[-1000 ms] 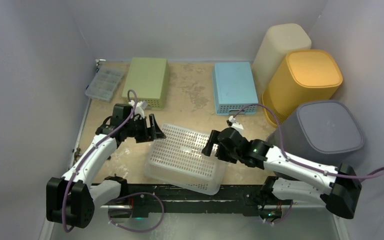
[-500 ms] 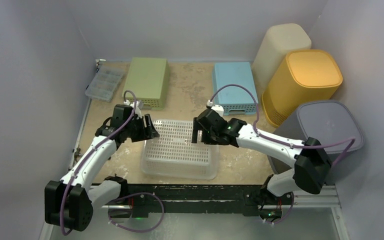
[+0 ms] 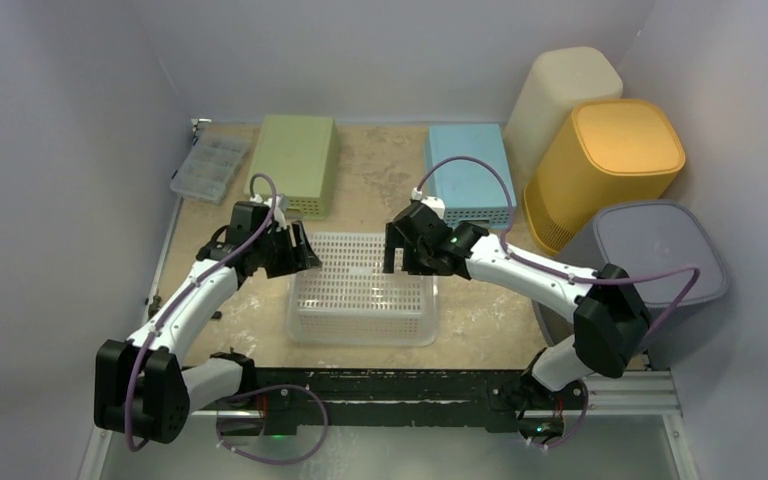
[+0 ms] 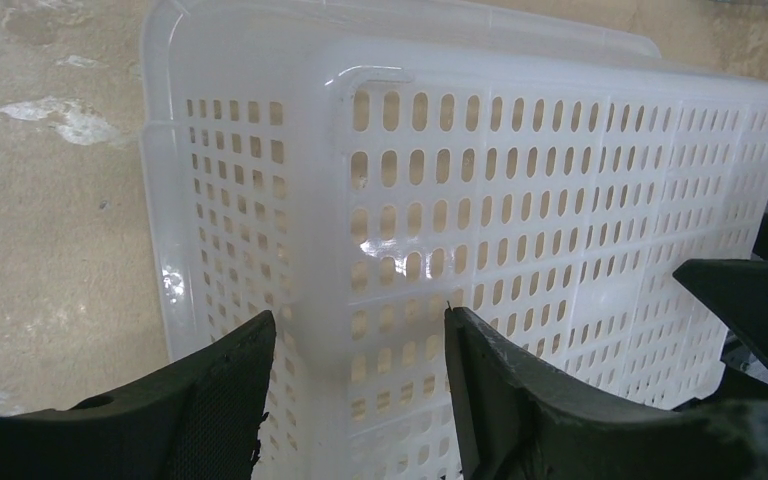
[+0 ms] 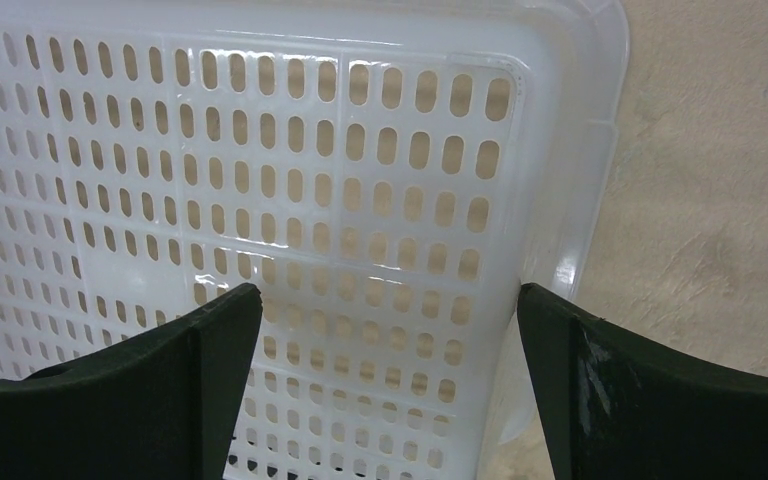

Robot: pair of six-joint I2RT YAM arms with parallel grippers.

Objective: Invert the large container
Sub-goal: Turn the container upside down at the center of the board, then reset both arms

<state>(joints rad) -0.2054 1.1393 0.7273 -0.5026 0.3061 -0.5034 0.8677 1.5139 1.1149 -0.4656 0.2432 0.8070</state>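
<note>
Pale walls [image 3: 60, 150] close the bench in on the left, the back and the right; the sandy, scuffed table [image 3: 380, 190] runs between them, with a black rail [image 3: 400, 385] along its near edge. Three tall bins stand bottom up and crowd the right side: a grey bin [image 3: 660, 260] nearest, a yellow bin [image 3: 620, 150] behind it and a cream bin [image 3: 570, 90] in the far corner. Bare tabletop shows at the middle back between the two flat boxes, and to the near left of the basket.

The large container, a white perforated basket [image 3: 360, 290], lies in the near middle of the table, bottom up; its slotted base faces the ceiling and its flared rim sits down on the table. The plastic is translucent and glossy, and rows of oval slots cover the base and sides [image 4: 520, 200]; one rounded corner shows close [image 5: 260, 150].

A green box [image 3: 295, 160] and a blue box [image 3: 468, 172] sit at the back, well apart; a clear organiser [image 3: 208, 167] lies by the left wall, its contents too small to tell.

The left gripper [image 3: 298, 250] hangs at the basket's far left corner, jaws parted, the corner showing between them [image 4: 360, 330]; the right gripper [image 3: 407, 262] hangs over the far right corner, jaws spread wide and gripping nothing [image 5: 390, 300].
</note>
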